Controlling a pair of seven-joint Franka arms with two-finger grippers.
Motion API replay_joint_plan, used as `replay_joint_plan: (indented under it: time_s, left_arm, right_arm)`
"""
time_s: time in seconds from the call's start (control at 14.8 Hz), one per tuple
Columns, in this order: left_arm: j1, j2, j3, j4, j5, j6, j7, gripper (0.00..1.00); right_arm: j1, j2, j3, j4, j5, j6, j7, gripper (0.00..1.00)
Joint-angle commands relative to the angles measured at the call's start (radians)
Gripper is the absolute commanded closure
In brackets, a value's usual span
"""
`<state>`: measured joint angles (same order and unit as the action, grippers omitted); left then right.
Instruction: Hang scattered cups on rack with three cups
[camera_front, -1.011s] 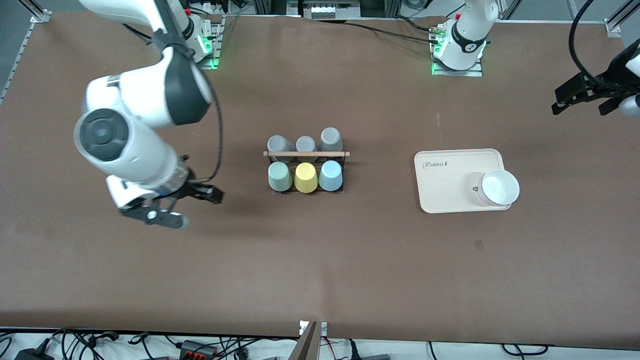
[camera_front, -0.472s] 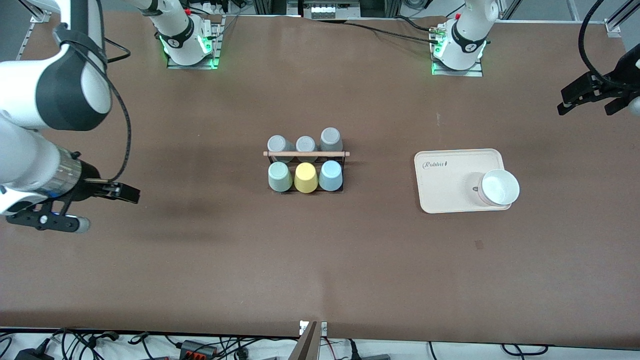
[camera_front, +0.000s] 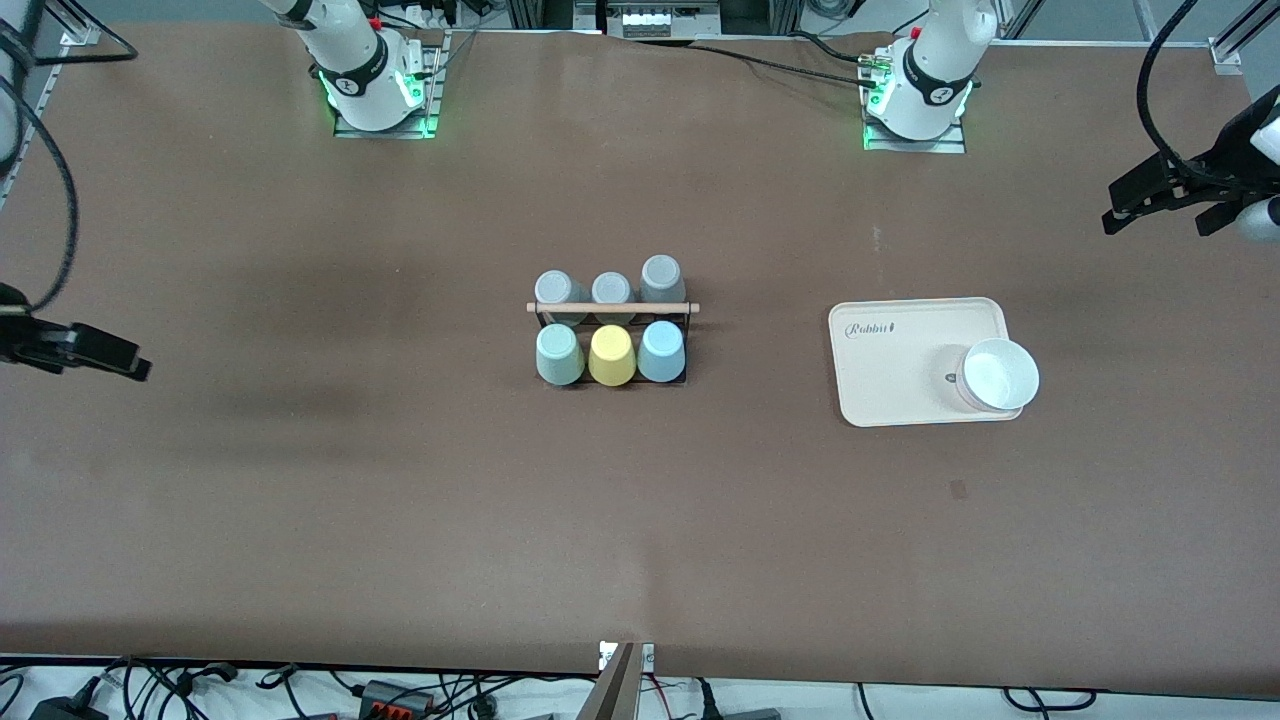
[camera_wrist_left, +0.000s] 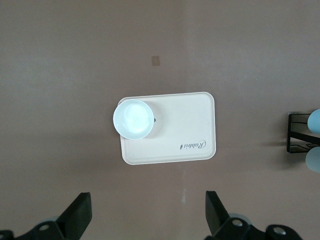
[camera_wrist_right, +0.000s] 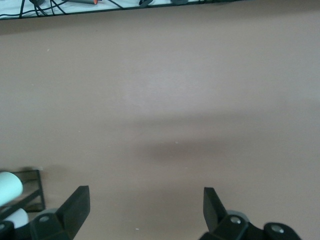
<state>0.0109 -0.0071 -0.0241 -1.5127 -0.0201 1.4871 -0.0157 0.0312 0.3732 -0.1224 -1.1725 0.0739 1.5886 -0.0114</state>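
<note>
Brown table (camera_front: 400, 520) holds rack (camera_front: 610, 308), beige tray (camera_front: 900, 390); both end effectors spread.

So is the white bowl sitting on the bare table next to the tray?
No, the white bowl sits on the beige tray, at its corner nearer the front camera and toward the left arm's end of the table.

The beige tray (camera_front: 900, 385) carries a dark cursive word near one corner; it reads roughly "Rabbit" in the front view and the left wrist view, though the exact letters cannot be made out. No other text can be read.
</note>
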Motion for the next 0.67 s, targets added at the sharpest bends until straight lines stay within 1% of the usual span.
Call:
replay_joint_plan:
  time_s: [0.0, 0.2, 0.34, 0.4, 0.61]
  left_arm:
    - [-0.046, 0.002, 0.036, 0.009, 0.006, -0.016, 0.002, 0.00]
    - [-0.031, -0.001, 0.035, 0.005, 0.008, -0.014, 0.005, 0.00]
    - [-0.025, -0.001, 0.038, 0.006, 0.006, -0.014, 0.005, 0.00]
    - [-0.014, -0.001, 0.038, 0.009, 0.006, -0.016, 0.003, 0.00]
    - [-0.012, -0.004, 0.038, 0.019, 0.011, -0.016, -0.012, 0.00]
  right_arm:
    - [-0.025, -0.076, 0.064, -0.082, -0.066, 0.037, -0.050, 0.00]
    - [-0.019, -0.077, 0.061, -0.088, -0.068, 0.034, -0.050, 0.00]
    - [-0.019, -0.109, 0.063, -0.137, -0.075, 0.040, -0.052, 0.00]
    - [-0.019, -0.140, 0.063, -0.185, -0.075, 0.056, -0.053, 0.00]
    - [-0.022, -0.268, 0.061, -0.399, -0.075, 0.151, -0.053, 0.00]
